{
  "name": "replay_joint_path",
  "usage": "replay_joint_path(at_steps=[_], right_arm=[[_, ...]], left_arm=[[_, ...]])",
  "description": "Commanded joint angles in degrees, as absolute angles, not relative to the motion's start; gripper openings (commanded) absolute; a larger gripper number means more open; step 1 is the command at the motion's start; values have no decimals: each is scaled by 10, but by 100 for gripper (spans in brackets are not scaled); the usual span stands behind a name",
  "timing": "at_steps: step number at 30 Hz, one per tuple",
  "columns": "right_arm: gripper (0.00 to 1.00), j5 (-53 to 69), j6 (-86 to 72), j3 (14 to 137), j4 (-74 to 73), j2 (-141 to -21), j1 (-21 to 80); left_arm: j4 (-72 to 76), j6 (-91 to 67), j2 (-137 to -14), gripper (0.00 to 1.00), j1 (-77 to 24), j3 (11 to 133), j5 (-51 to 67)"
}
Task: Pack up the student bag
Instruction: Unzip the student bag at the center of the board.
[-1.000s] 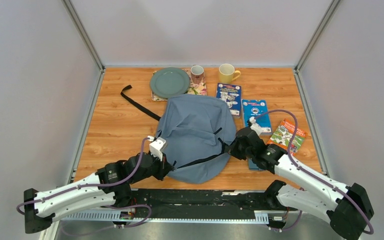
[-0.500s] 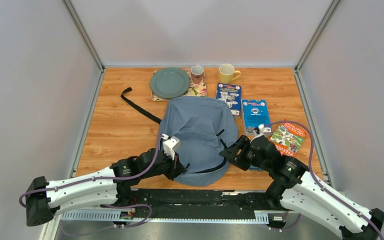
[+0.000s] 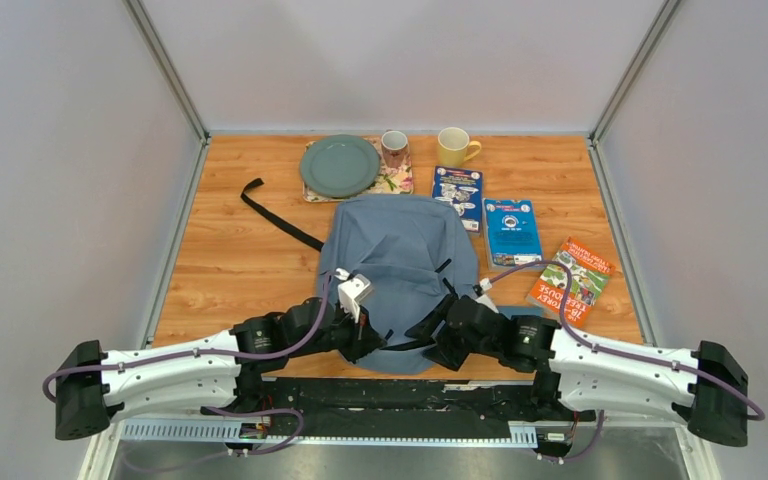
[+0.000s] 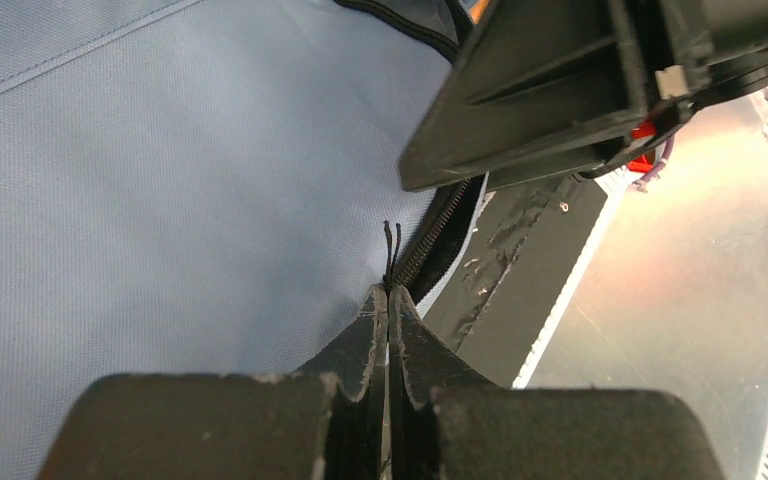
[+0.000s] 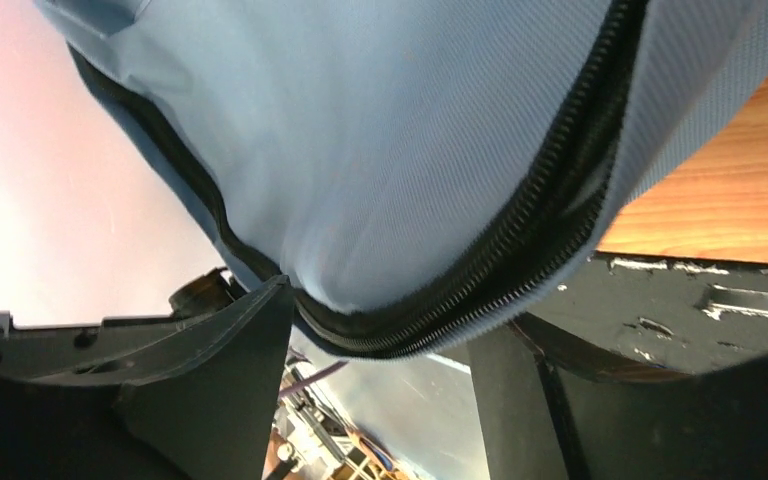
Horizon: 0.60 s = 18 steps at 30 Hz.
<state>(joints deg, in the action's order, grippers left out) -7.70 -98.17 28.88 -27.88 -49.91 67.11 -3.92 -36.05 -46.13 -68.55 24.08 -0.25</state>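
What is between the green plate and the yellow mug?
A small patterned cup stands between the green plate and the yellow mug, on a flowery mat. The top external view shows it.

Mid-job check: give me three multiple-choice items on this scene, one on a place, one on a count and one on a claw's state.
1. Relative to the bag, where is the plate?
A) on top of it
B) beyond it, left of the yellow mug
C) at its near edge

2. How many books lie out?
A) two
B) five
C) three

3. What is the left claw doing?
A) shut on the zipper pull
B) wide open
C) gripping a mug

Answers:
1 B: the top view shows the plate at the far edge.
2 C: two are blue and one is orange and green.
3 A: in the wrist view the fingers are pressed together, with the pull's cords poking out.
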Motion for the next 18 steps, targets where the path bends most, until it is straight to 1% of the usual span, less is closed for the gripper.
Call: replay_joint_path(at_steps=[1, 2, 3, 4, 5, 6, 7, 8, 10, 12, 13, 14, 16, 17, 18], right_arm=[[68, -119, -1047, 311, -214, -533, 675], [68, -127, -1049, 307, -207, -538, 675], [65, -132, -1052, 305, -207, -541, 674], [59, -141, -1060, 302, -207, -541, 674], [36, -145, -1056, 292, -204, -539, 674], [26, -149, -1055, 287, -202, -532, 673], [14, -156, -1050, 279, -201, -526, 674], [0, -159, -1043, 271, -201, -519, 674], [0, -163, -1028, 248, -204, -495, 673], [0, -164, -1005, 230, -222, -464, 673], [0, -166, -1002, 226, -235, -454, 673], [0, -169, -995, 220, -244, -445, 673], [0, -169, -991, 201, -265, -418, 673], [0, -169, -993, 194, -269, -411, 673], [0, -167, -995, 187, -264, -397, 673]], left_arm=[[-5, -357, -459, 0, -696, 265, 3], [-6, -356, -458, 0, -697, 265, 4], [-7, -353, -457, 0, -698, 265, 7], [-8, -352, -456, 0, -700, 265, 9], [-11, -348, -452, 0, -700, 264, 10], [-13, -346, -450, 0, -700, 263, 12], [-23, -344, -447, 0, -700, 260, 11], [-31, -339, -438, 0, -700, 259, 2], [-67, -331, -423, 0, -700, 255, -21], [-111, -317, -397, 0, -700, 257, -90], [-165, -313, -387, 0, -700, 264, -117], [-192, -302, -365, 0, -700, 267, -180], [-259, -293, -342, 0, -700, 272, -239], [-275, -283, -318, 0, -701, 272, -285], [-288, -278, -307, 0, -700, 272, -306]])
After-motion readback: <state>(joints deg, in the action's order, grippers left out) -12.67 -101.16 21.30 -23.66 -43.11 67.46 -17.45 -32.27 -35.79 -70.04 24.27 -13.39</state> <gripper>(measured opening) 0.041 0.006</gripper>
